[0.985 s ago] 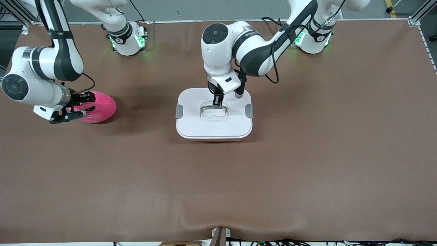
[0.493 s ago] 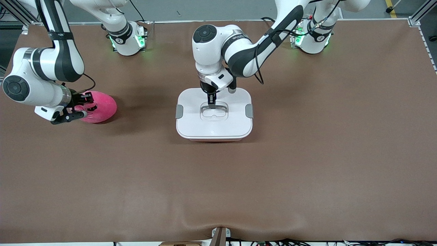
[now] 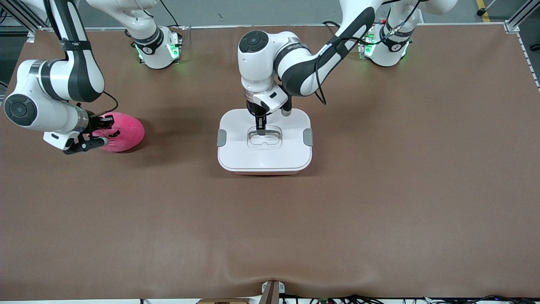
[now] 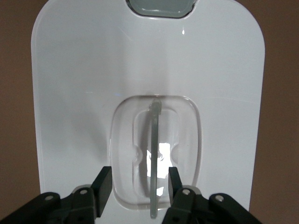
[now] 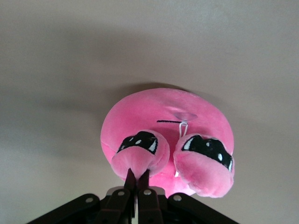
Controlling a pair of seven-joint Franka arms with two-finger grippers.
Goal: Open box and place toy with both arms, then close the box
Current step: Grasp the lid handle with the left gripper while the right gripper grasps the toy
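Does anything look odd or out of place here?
Nothing stands out. The box sits square with its lid on, the left gripper open astride its handle. The right gripper is shut on the toy, pinching one plush lobe.

Brown table mat (image 3: 379, 202) — dark cables (image 3: 337, 299) along its camera-side edge.

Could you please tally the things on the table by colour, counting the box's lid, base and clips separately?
White: 1, the lid
Grey: 2, the clips
Pale pink: 1, the base, only a thin edge showing under the lid
Bright pink: 1, the toy
Total: 5
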